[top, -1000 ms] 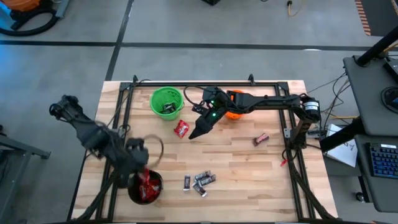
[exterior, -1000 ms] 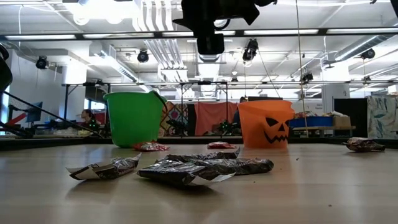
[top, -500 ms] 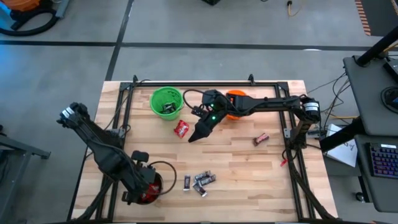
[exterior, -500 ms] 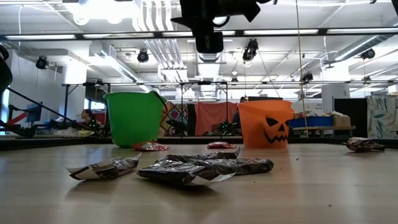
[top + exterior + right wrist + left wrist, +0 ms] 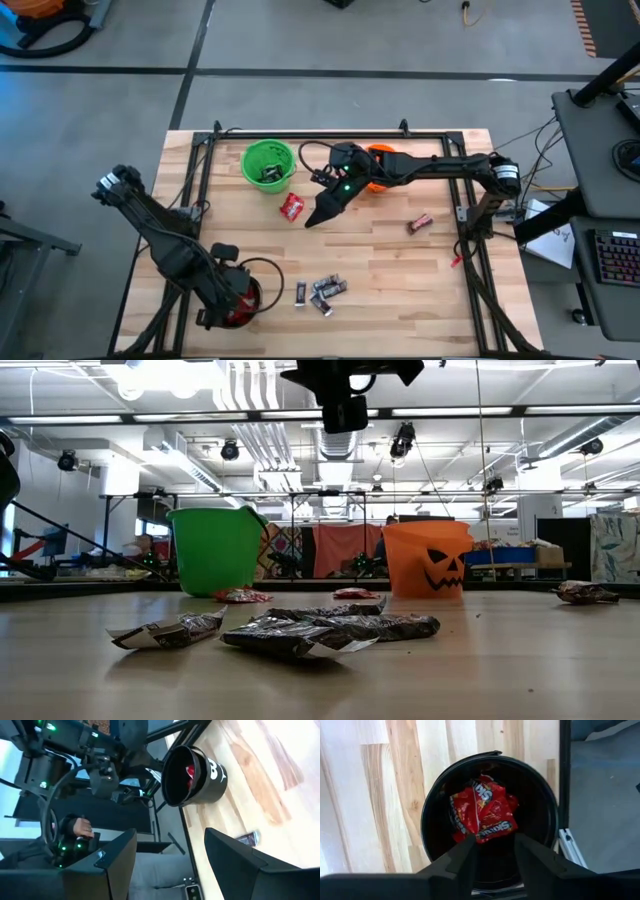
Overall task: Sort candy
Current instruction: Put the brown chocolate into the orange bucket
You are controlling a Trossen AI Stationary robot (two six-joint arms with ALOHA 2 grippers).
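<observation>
Already, part of the sorting can be judged done: several red candy packets [image 5: 482,815] are piled in the black bucket [image 5: 540,800] at the counter's front left corner, and some dark pieces are seen inside the green bucket [image 5: 268,165] at the back. The left tool [image 5: 492,852] is held just above the black bucket, its fingers apart and nothing between them. The right tool [image 5: 312,217] is poised mid-counter, fingers spread and empty, just beside one red packet [image 5: 291,207] lying loose on the counter [image 5: 400,270]. Left to sort are that packet, another red one near the orange bucket, a cluster of black-silver bars [image 5: 322,291] near the front, and a dark brown-red bar [image 5: 420,223] toward the right. What the orange bucket [image 5: 427,559] contains cannot be told. Roughly half the work is judged outstanding.
</observation>
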